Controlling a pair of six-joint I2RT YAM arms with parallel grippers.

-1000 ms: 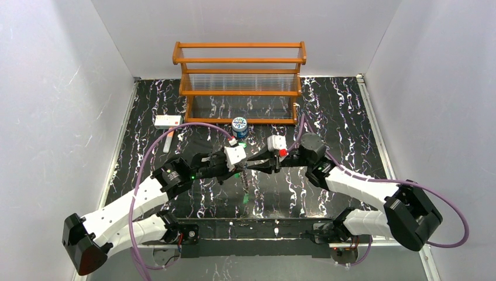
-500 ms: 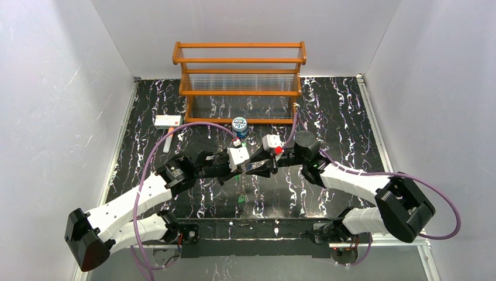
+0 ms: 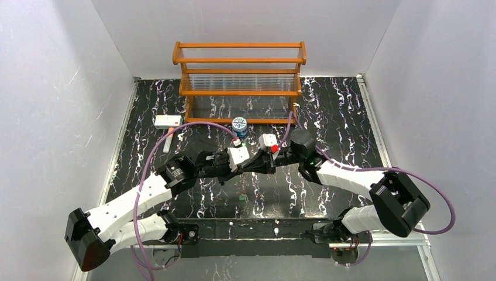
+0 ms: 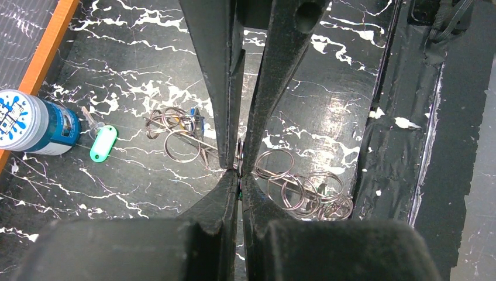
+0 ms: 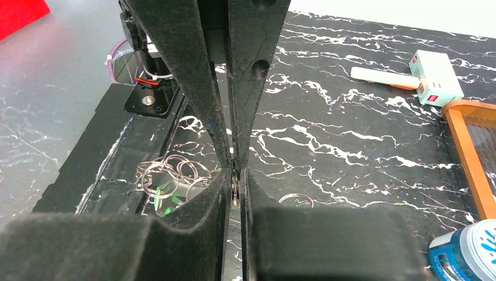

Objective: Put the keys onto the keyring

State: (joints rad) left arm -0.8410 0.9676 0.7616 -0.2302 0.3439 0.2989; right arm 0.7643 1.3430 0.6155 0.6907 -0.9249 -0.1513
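Keyring (image 4: 239, 156), a thin metal ring seen edge-on, hangs over the middle of the black marbled table (image 3: 345, 117), pinched from two sides. From above, an orange wooden rack (image 3: 239, 82) fills the table's 12 o'clock end. The left arm (image 3: 134, 199) reaches in from 8 o'clock and the right arm (image 3: 351, 178) from 4 o'clock, their wrists meeting nose to nose at the centre. The left gripper (image 4: 240, 178) is clamped on the keyring, its fingers pressed almost together with only the wire between them. The right gripper (image 5: 235, 175) is clamped on the same ring from the opposite side.

A blue-and-white can (image 3: 239, 125) stands at 12 o'clock of the meeting point, just in front of the rack. A white box with a red mark (image 3: 168, 121) lies at 10 o'clock, with a white stick (image 3: 168, 142) near it. In the left wrist view, loose metal rings (image 4: 175, 132) lie in two heaps on the table, one at 10 o'clock of the pinch and one at 4 o'clock.

Of the keys (image 4: 104, 143), a green-headed one lies flat at 9 o'clock, just beside the can and well apart from the keyring. A blue bit shows among the 10 o'clock rings. A green speck (image 3: 241, 198) lies at 6 o'clock in the overhead view, too small to identify.
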